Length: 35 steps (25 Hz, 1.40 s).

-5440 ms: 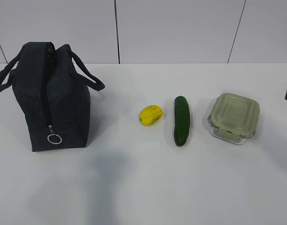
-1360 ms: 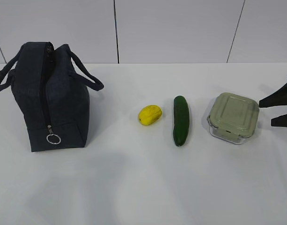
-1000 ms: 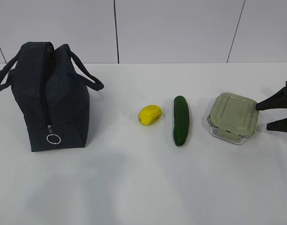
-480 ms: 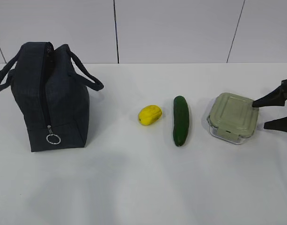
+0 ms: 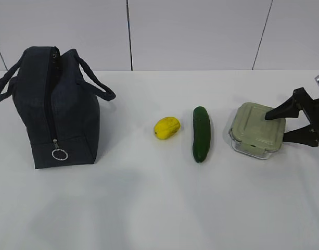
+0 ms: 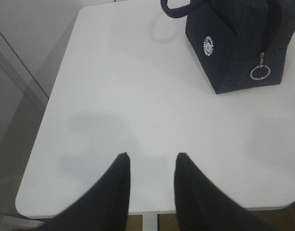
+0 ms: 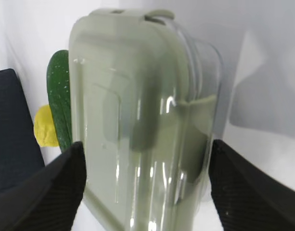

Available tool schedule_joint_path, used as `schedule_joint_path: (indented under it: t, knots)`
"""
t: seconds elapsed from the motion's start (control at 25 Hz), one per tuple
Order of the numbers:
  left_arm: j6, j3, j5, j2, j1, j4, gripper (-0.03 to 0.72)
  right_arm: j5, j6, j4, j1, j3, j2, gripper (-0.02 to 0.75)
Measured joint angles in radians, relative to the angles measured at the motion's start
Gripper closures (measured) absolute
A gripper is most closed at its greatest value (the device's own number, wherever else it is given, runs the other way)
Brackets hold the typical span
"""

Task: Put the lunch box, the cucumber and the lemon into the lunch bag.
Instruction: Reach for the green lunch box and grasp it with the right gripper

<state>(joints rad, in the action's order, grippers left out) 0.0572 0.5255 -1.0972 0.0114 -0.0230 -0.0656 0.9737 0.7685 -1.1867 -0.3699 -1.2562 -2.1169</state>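
Since the earlier exterior pictures, only the right gripper (image 5: 284,126) has moved: it has come in from the right edge of the table until its spread fingers bracket the near corner of the lunch box, and the box seems nudged a touch leftward. Everything else lies as it did.

Going left to right: the left gripper (image 6: 151,166) hovers over bare white table (image 6: 113,96) near its front-left corner, jaws part-way open with nothing between them. Beyond it stands the dark navy boxy fabric lunch bag (image 5: 54,107) with two padded loop handles, upright, its silver ring pull (image 5: 60,154) hanging low on the end panel. Well apart from it, mid-table, lie the small bright yellow oval lemon (image 5: 167,127) and, just beside it, the long dark green cucumber (image 5: 201,133), its long axis running front to back.

At the right sits the small square clear glass lunch box (image 5: 257,130) with its pale sage-green clip-on lid. In the right wrist view the box (image 7: 142,120) fills the gap between the wide-open fingers, one on either flank, neither visibly pressing. The box lies directly ahead of this gripper, so the right arm is plainly the one to close and lift it; the bag is far across to the left.
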Motion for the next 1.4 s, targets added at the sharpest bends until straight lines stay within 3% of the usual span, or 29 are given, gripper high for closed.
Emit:
schedule_joint_path:
  t: [0.76,1.4]
  knots:
    - [0.000,0.000,0.000,0.000,0.000,0.000,0.463,-0.068,0.013,-0.018,0.049,0.000,-0.002,0.149]
    - [0.000,0.000,0.000,0.000,0.000,0.000,0.463,-0.014,0.022,-0.081,0.052,0.000,-0.063,0.151]
